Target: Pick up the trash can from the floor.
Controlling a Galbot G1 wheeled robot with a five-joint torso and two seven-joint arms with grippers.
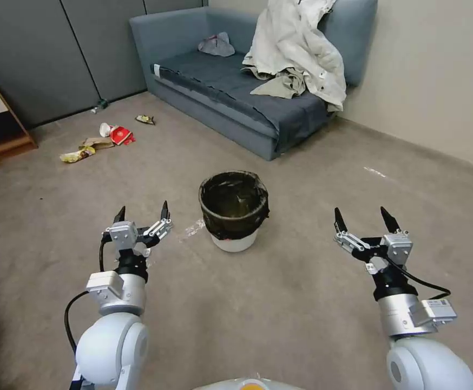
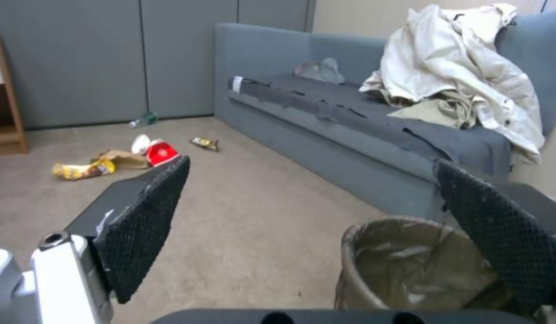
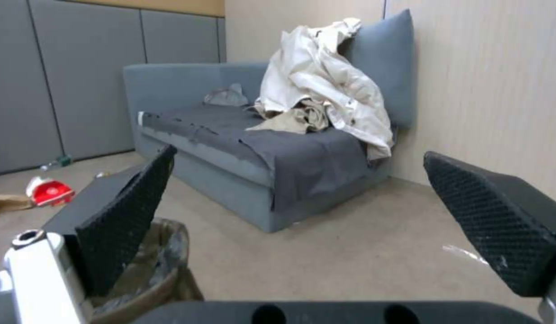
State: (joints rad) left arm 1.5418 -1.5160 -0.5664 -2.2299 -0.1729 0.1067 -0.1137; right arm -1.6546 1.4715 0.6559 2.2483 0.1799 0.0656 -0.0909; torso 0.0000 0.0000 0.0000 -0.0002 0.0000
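both pincers [image 1: 142, 213] [image 1: 363, 215] wide apart, flanking trash can [image 1: 234, 208] on carpeted floor [image 1: 280, 303]

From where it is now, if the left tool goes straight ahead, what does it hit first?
Probably nothing near: the left tool points past the trash can, which sits off to its right; ahead lies bare floor. Depth is uncertain.

1. No text, label, brand, number or sign can be read anywhere in the three views.
2. The red wrapper [image 1: 122, 135] among the litter carries a pale round mark, too small to make out.
3. The yellow packet [image 1: 77, 155] beside it shows dark printing that cannot be read.
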